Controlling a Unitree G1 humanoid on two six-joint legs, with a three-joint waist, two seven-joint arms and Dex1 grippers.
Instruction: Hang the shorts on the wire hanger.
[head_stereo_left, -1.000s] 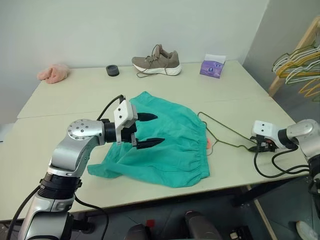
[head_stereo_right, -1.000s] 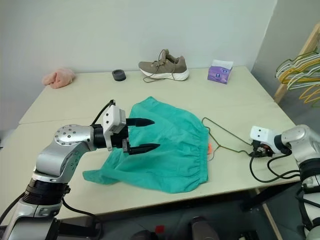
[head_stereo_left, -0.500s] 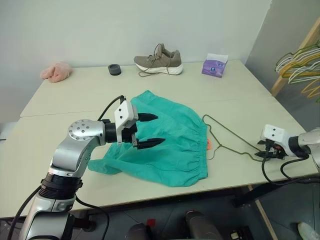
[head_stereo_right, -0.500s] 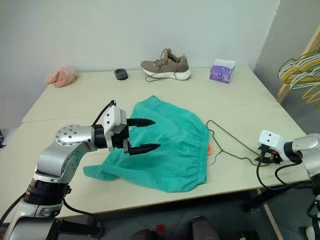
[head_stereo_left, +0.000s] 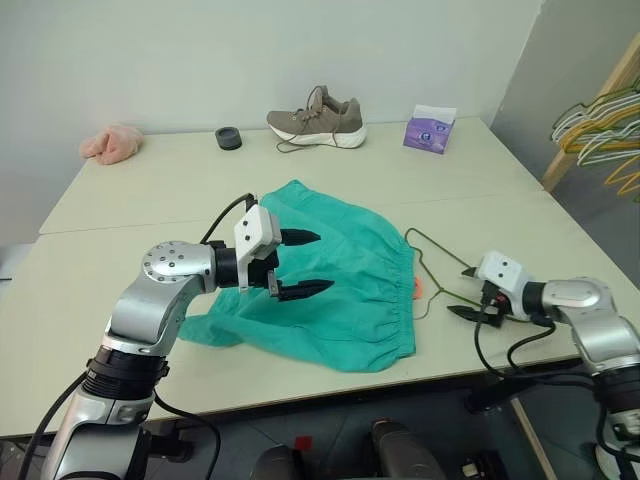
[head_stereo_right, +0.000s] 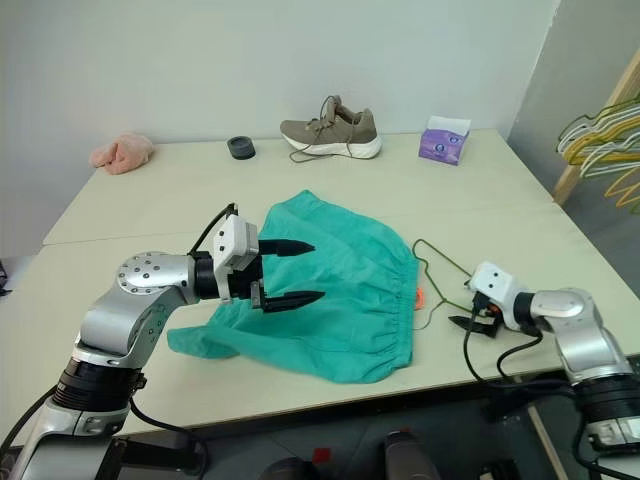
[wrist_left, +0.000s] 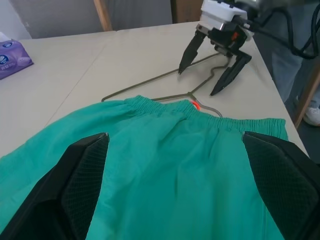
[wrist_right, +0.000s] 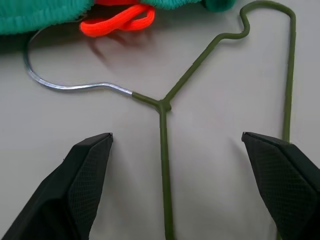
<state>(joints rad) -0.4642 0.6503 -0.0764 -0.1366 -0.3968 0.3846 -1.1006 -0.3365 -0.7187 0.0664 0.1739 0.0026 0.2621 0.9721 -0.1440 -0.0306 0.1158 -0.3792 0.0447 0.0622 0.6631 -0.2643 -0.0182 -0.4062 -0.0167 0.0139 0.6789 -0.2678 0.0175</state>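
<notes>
Shorts (head_stereo_left: 330, 290) lie limp mid-tabletop (head_stereo_left: 150, 190), wire hanger (wrist_right: 162, 107) flat at their 3 o'clock: thin, stiff, light, so pinch its neck; right gripper (head_stereo_left: 468, 292) gapes over it, left gripper (head_stereo_left: 308, 264) gapes above the cloth.

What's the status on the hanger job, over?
Left gripper open over the shorts. Right gripper open at the wire hanger, nothing held. Hanger flat on table, nothing blocking.
</notes>
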